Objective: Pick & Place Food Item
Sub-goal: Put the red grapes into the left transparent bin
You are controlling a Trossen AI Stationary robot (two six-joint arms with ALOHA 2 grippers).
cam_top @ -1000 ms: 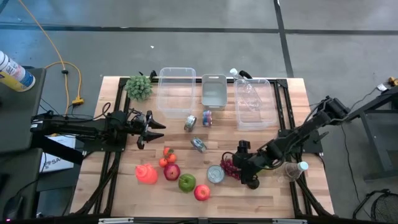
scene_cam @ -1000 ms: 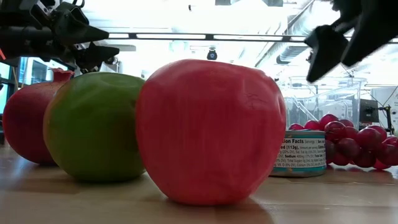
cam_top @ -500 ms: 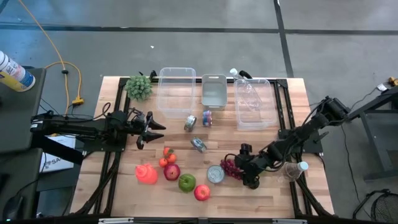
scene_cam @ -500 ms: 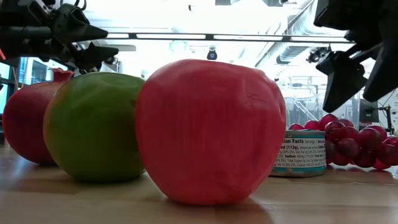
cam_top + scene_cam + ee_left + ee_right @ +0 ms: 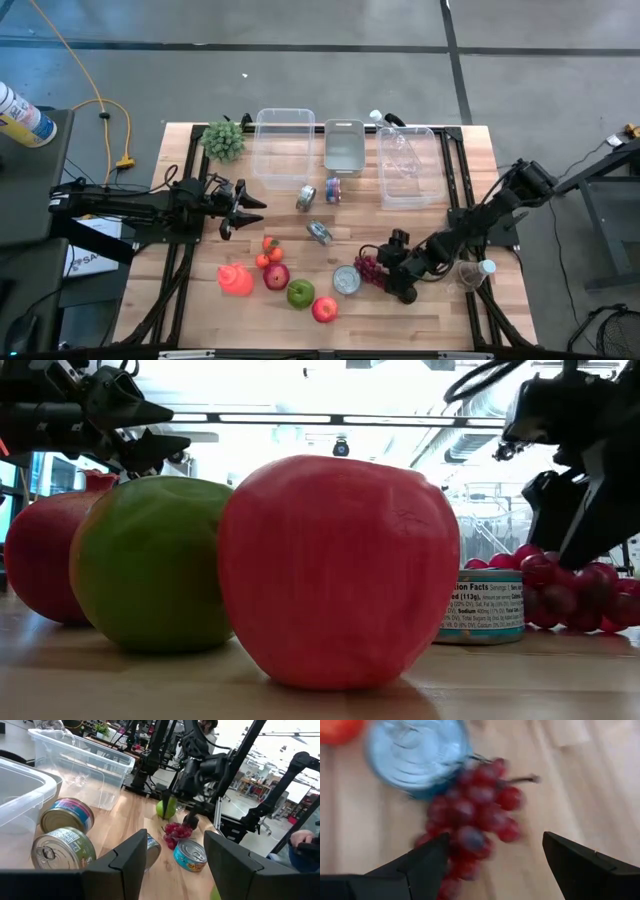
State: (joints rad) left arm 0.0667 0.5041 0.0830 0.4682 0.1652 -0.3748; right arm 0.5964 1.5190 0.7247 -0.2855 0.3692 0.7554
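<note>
Two dark fingers of the right gripper point(image 5: 485, 865) stand wide apart over the bunch of red grapes point(image 5: 472, 815), one to each side of the cluster, nothing between them yet. From above, that gripper point(image 5: 385, 268) sits low at the near right of the table, just beside the grapes point(image 5: 368, 267), which lie on the wood touching a blue-labelled can point(image 5: 346, 279). Over on the other side the left gripper point(image 5: 243, 207) waits above the table's left half, fingers parted about halfway and holding nothing.

This looks to me like the approach before the grasp: the grapes are picked out but not yet taken. Next I'd expect it to settle lower and close gently, since the bunch is soft and loose. The can crowds one side, so the finger there wants care. Three bins point(image 5: 284, 146) stand along the far edge, well apart from here.
</note>
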